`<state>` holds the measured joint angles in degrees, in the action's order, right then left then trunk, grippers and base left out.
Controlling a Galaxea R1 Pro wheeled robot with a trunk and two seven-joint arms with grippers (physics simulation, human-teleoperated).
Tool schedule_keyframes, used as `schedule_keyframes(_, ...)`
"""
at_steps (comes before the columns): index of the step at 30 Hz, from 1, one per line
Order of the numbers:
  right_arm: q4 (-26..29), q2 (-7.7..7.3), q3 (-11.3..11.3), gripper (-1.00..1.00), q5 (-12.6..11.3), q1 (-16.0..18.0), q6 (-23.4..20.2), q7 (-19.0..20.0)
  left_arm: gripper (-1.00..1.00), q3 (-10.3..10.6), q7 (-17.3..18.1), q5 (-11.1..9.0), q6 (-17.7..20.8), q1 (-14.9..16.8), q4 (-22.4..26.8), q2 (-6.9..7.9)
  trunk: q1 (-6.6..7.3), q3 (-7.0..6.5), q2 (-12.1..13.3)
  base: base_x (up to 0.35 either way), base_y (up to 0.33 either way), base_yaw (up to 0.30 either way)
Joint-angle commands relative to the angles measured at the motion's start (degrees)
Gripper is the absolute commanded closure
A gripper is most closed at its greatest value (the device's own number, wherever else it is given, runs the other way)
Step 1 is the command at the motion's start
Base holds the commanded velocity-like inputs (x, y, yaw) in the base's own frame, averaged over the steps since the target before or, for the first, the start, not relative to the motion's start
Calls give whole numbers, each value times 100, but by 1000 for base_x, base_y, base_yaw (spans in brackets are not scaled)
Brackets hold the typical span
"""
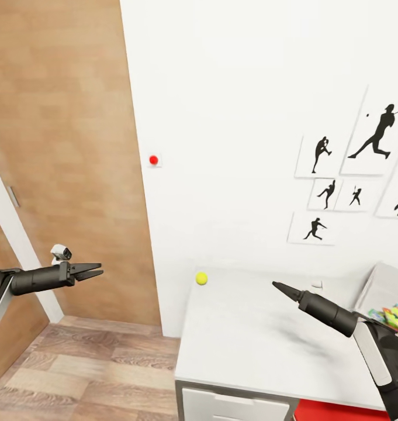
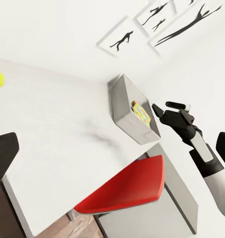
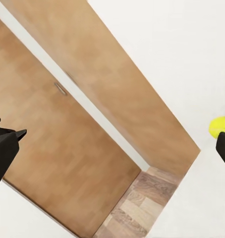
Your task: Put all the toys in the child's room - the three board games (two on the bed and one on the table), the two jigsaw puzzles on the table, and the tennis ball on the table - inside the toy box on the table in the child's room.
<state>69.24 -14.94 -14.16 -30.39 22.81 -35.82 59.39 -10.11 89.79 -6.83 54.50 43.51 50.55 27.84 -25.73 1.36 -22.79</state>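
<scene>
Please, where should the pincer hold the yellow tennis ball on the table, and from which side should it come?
The tennis ball is round, so it has no special part to grip: close on its widest middle. It lies near the table's far left corner, close to the wall, with nothing beside it. Probably the right pincer, over the table, should come from above.

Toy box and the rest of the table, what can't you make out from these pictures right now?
- Toy box: cut by the head view's right edge; right arm covers part.
- Its contents: only part of a colourful box and an orange-brown bit behind it show in the left wrist view; the box's wall hides the rest.
- Tennis ball: partly behind a finger in the right wrist view.
- Wall pictures: some cropped.
</scene>
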Motion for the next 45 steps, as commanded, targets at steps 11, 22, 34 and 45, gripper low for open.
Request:
schedule_keyframes(11, 2, 0, 0, -100, -33, 4, -39, 2, -100, 2, 21, -2, 61, 3, -2, 3, -5, 14, -13, 129, 270, 0)
schedule_keyframes(22, 2, 0, 0, -100, -37, 4, -39, 1, -100, 4, 21, -2, 61, 0, -2, 2, -5, 12, -13, 31, 39, -4)
schedule_keyframes(34, 2, 0, 1, -100, -51, 4, -40, 2, -100, 1, 21, -7, -51, -1, -3, 2, -5, -47, -13, 175, 149, -146)
schedule_keyframes(45, 1, 0, 1, -100, -45, 5, -39, 2, -100, 1, 21, -10, -71, -1, -2, 2, -5, -64, -13, 71, 67, -48)
